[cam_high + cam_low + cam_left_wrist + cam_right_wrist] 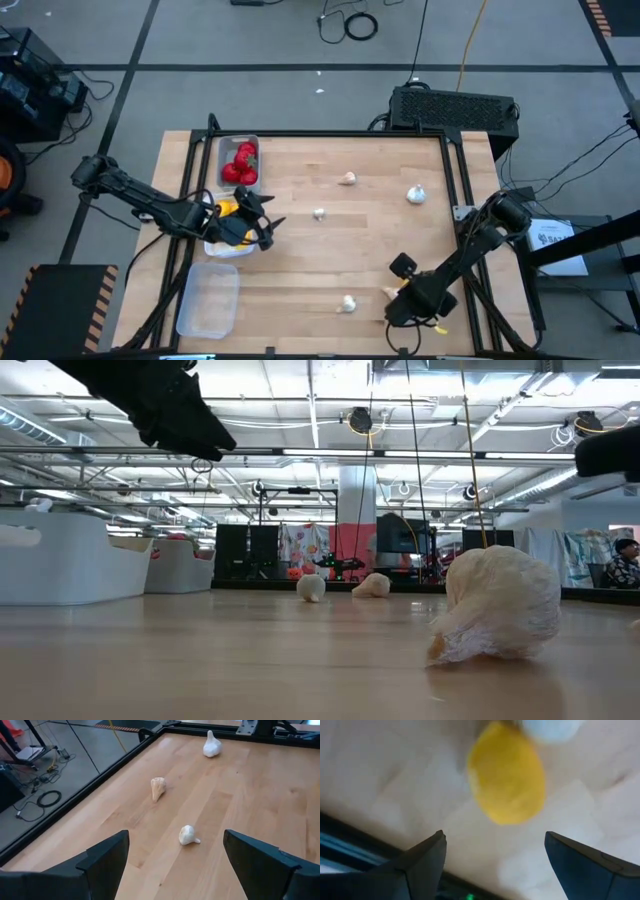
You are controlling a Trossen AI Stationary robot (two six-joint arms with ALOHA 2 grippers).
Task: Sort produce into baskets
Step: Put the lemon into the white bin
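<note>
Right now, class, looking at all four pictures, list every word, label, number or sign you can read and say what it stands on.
No text can be read in any view.
White sheet on the stand right of the table: dark print, too small to read.
Garlic bulbs, strawberries, lemon, trays: no labels.
Hall behind the table in the low view: no readable signs.

wooden table (380,250) | black box (455,107) behind far edge | coiled cable (360,26) on floor
</note>
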